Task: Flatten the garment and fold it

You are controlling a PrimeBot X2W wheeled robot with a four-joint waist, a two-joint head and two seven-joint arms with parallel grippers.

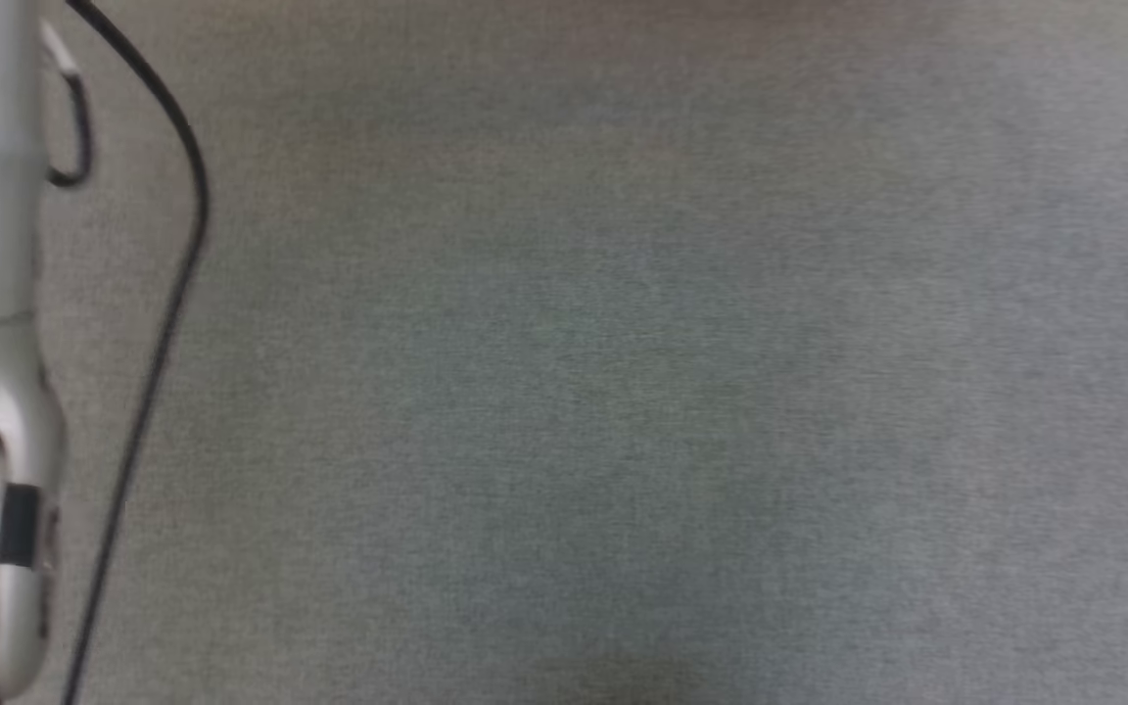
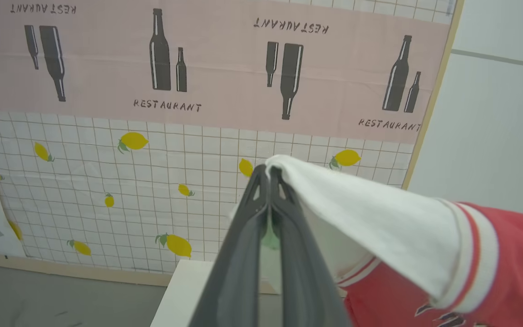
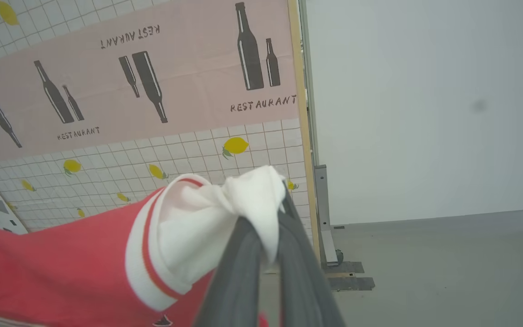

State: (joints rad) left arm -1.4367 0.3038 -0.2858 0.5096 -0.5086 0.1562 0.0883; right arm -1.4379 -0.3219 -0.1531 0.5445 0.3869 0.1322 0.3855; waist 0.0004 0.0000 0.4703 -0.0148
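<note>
Red jersey shirt [image 2: 506, 254] with white sleeves, held up in the air by both arms, one sleeve in each grip. In the left wrist view, the left fingers [image 2: 243, 254] are clamped together on the end of a white sleeve [image 2: 357, 204]. Its striped band leads to the red body at the lower right, where dark printed letters just show. In the right wrist view, the right fingers [image 3: 243, 272] are pinched on the bunched end of the other sleeve [image 3: 198, 218], and the red body trails to the lower left. Behind hangs a backdrop [image 2: 198, 68] printed with bottles and lemons. A corner of a white surface [image 2: 180, 295] shows below the left fingers, and the shirt does not appear to rest on it. This looks like the flattening step, with folding not yet begun. The next move likely calls for keeping both sleeves pulled apart while lowering the shirt onto the surface, so it lands spread out and smooth.
</note>
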